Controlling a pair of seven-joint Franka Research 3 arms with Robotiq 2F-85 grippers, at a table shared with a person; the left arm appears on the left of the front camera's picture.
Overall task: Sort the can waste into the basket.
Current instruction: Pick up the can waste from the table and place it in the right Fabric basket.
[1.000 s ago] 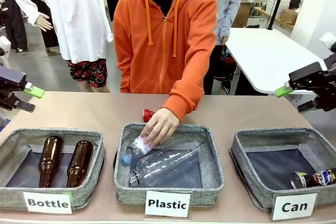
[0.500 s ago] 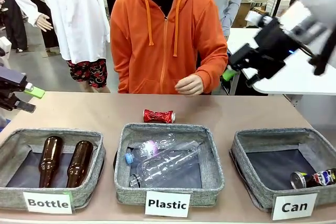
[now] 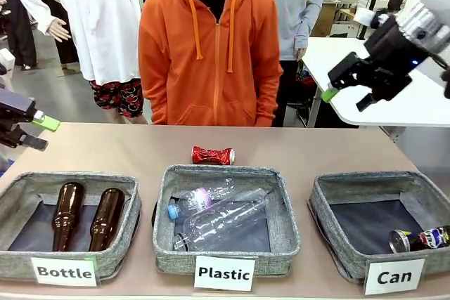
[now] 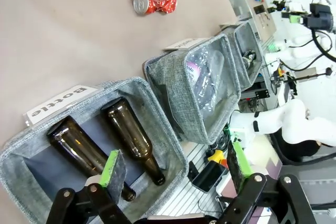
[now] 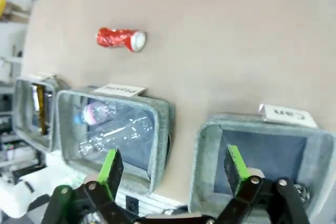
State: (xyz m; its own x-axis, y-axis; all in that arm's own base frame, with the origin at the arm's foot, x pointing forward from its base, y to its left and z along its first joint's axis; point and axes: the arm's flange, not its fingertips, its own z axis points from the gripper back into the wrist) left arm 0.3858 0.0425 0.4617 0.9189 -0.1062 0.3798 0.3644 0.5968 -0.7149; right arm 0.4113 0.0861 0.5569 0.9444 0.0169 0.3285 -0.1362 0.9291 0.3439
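A crushed shiny red can (image 3: 212,155) lies on its side on the table just behind the middle basket; it is also in the left wrist view (image 4: 155,3) and the right wrist view (image 5: 121,39). A dark printed can (image 3: 420,239) lies in the front right corner of the grey "Can" basket (image 3: 380,179). My right gripper (image 3: 346,98) hangs open high above the table's far right, empty, well away from both cans. In its own view its fingers (image 5: 111,167) spread over the "Plastic" and "Can" baskets (image 5: 210,145). My left gripper (image 3: 39,133) stays open and empty at the left edge.
The "Bottle" basket (image 3: 21,186) at the left holds two brown glass bottles (image 3: 67,214). The middle "Plastic" basket (image 3: 165,187) holds clear plastic bottles (image 3: 218,217). A person in an orange hoodie (image 3: 211,47) stands at the far edge. A white table (image 3: 365,68) stands behind on the right.
The person let go of a plastic bottle in the "Plastic" basket, drew the hand back and stood upright. My right arm swung up and inward from the right edge. The left arm stayed still.
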